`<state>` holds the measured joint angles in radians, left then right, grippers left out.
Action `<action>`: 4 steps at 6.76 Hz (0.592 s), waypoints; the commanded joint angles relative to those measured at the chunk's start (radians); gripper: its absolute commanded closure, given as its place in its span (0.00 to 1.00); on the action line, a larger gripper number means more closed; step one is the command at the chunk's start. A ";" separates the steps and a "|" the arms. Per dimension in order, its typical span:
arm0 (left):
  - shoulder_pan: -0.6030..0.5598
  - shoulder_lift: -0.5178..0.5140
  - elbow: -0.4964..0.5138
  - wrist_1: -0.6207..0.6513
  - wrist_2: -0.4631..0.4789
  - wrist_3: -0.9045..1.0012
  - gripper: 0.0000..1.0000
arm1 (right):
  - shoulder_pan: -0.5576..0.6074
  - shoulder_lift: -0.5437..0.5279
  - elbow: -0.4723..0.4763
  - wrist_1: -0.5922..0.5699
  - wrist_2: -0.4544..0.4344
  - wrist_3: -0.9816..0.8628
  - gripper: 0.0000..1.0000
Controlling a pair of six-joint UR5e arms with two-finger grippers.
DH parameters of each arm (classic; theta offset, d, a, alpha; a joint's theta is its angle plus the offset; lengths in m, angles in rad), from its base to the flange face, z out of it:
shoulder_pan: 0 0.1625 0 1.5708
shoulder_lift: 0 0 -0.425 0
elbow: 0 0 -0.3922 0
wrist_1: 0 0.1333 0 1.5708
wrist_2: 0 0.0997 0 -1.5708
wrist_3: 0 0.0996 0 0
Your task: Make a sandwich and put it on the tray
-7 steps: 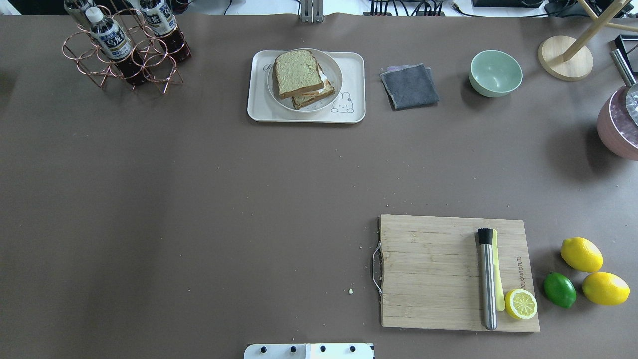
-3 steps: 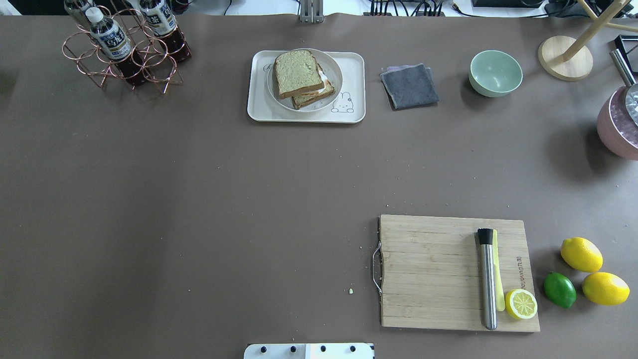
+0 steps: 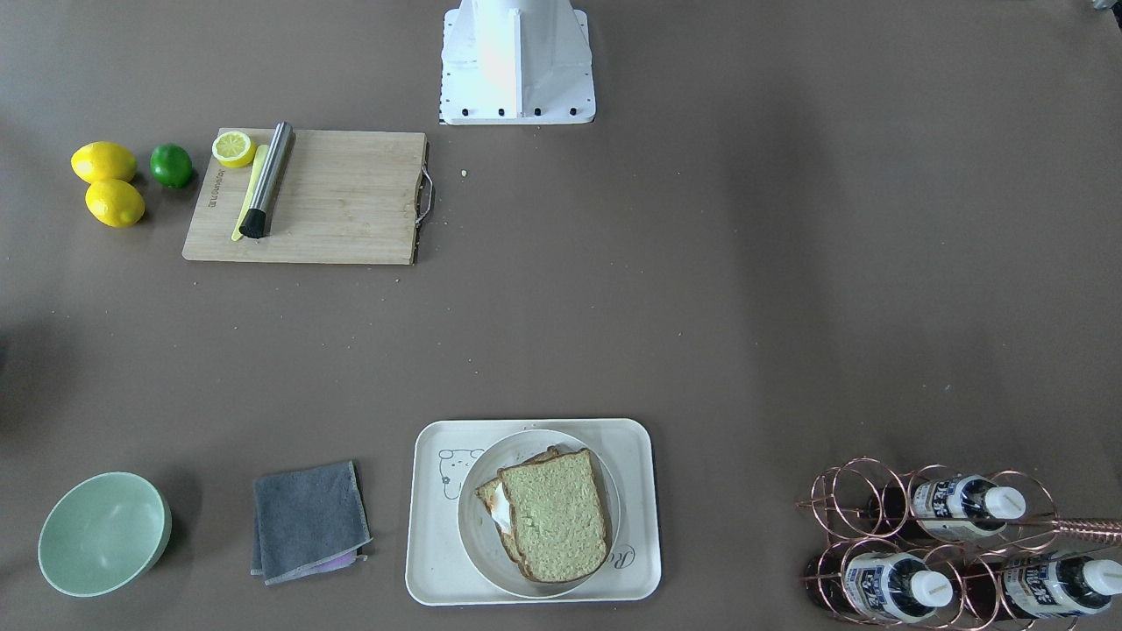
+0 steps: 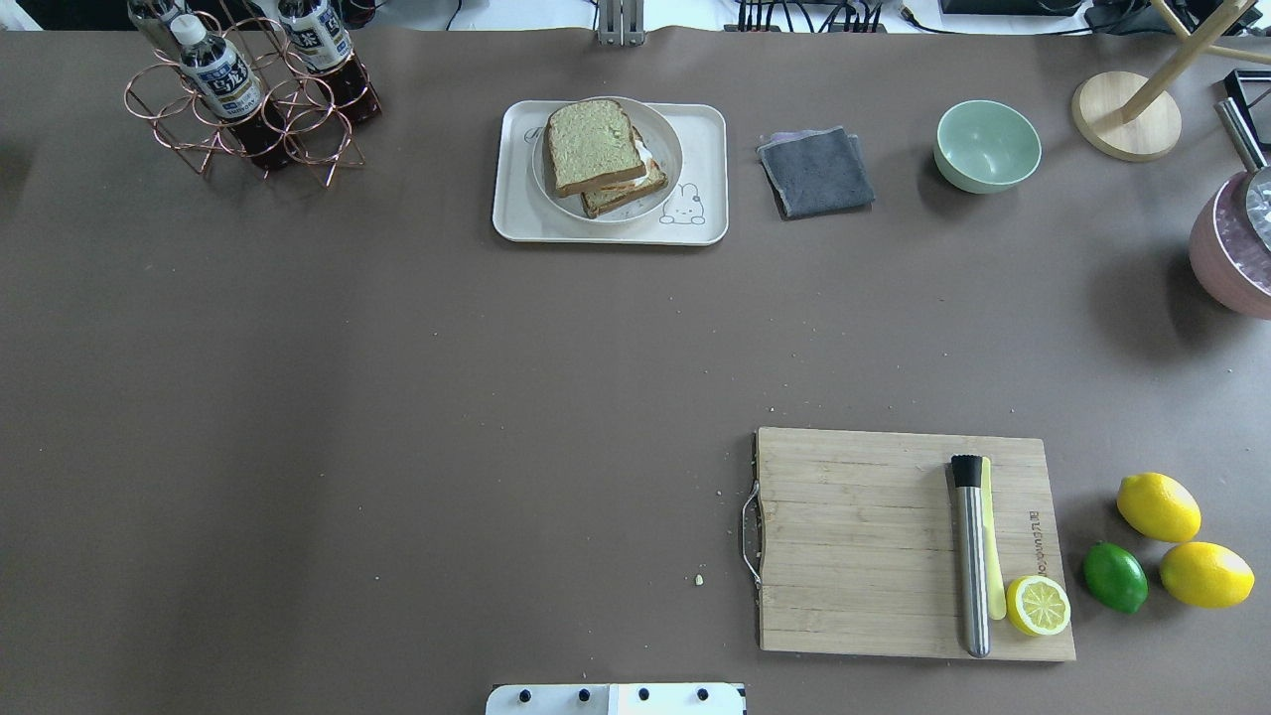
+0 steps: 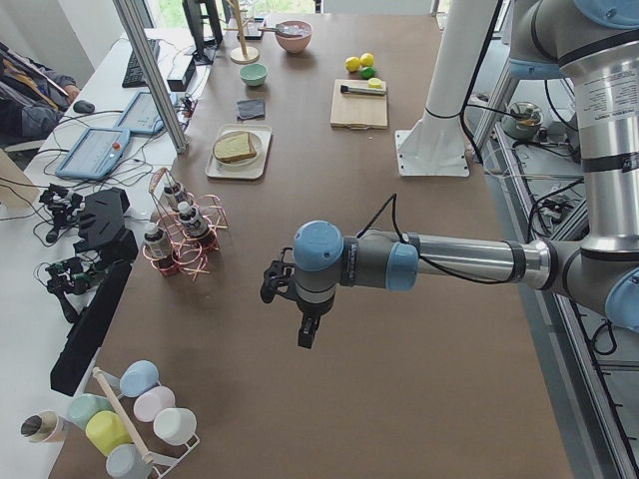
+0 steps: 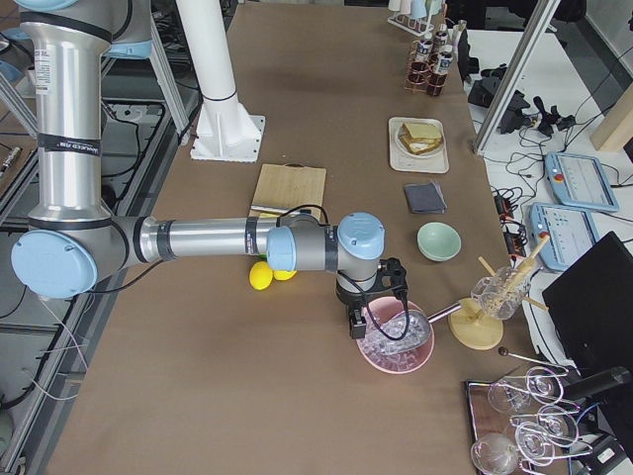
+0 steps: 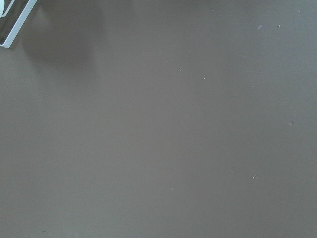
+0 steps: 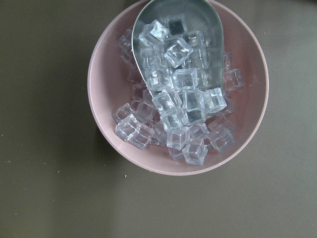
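The sandwich (image 4: 594,147) is two slices of seeded bread stacked askew, with a bit of white egg (image 4: 645,156) showing between them. It sits on a round white plate (image 4: 667,139) on the cream tray (image 4: 707,129) at the table's far middle, and also shows in the front view (image 3: 557,517) on the tray (image 3: 434,543). My left gripper (image 5: 308,334) hangs over bare table far from the tray. My right gripper (image 6: 356,325) hangs over a pink bowl of ice. I cannot tell whether either is open or shut.
A wooden cutting board (image 4: 854,536) holds a steel muddler (image 4: 971,556) and a half lemon (image 4: 1038,605). Two lemons (image 4: 1158,506) and a lime (image 4: 1114,576) lie beside it. A grey cloth (image 4: 816,171), green bowl (image 4: 987,146), bottle rack (image 4: 248,104) and pink ice bowl (image 8: 99,74) stand around.
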<state>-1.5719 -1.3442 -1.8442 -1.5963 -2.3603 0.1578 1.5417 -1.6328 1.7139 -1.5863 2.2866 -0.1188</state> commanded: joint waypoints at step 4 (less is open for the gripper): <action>0.001 -0.004 0.016 -0.002 0.001 -0.001 0.02 | 0.000 0.004 0.013 0.000 0.001 0.001 0.00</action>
<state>-1.5708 -1.3456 -1.8290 -1.5973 -2.3598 0.1573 1.5416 -1.6299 1.7256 -1.5861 2.2844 -0.1181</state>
